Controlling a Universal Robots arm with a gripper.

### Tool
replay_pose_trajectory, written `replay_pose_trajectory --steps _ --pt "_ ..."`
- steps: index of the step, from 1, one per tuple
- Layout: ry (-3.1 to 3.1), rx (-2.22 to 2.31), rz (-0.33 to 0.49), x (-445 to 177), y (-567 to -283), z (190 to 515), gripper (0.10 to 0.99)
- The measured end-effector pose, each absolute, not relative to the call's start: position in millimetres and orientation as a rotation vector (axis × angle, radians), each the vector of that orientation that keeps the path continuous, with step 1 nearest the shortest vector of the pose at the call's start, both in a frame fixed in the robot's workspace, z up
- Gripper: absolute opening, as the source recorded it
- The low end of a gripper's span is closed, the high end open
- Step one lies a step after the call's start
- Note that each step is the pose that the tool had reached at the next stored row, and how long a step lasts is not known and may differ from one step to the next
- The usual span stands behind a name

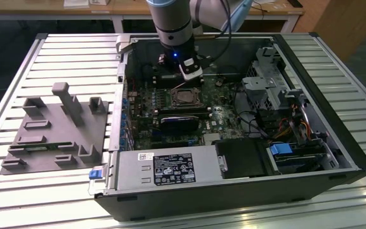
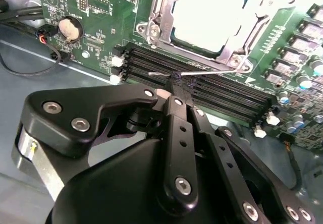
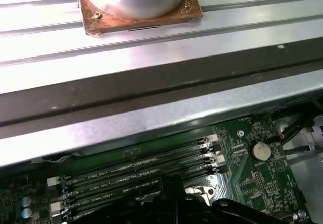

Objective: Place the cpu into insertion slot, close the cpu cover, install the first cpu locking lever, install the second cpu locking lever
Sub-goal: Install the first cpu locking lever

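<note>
The cpu [image 2: 209, 12] lies flat in the insertion slot [image 1: 184, 98] on the green board, its pale metal top showing. The grey cpu cover [image 2: 229, 50] lies down around it as a frame. A thin wire locking lever [image 2: 212, 71] slants up from the socket's corner out over the memory slots. My gripper [image 2: 174, 85] is shut, fingers pressed together, with their tips right at the lever's free end. In the exterior view the gripper [image 1: 191, 72] hangs inside the case just behind the socket. The first wrist view shows its black body [image 3: 171, 204] over the memory slots.
Long black memory slots [image 2: 217, 90] lie under the fingertips. A coin battery [image 2: 70, 29] and loose cables sit nearby. The case holds a power supply [image 1: 170, 169] in front and a drive cage [image 1: 269, 83] at the exterior view's right. A grey fixture [image 1: 59, 129] rests on the slatted table.
</note>
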State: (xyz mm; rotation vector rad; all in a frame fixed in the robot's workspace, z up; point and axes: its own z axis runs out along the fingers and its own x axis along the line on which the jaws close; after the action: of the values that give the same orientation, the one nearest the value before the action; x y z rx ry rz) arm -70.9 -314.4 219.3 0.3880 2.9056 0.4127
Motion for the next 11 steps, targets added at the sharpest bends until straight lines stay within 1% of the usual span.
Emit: replay_pose_trajectory --steps 11 --pt "2.902 0.403 0.406 -68.6 -314.3 216.8 0.102"
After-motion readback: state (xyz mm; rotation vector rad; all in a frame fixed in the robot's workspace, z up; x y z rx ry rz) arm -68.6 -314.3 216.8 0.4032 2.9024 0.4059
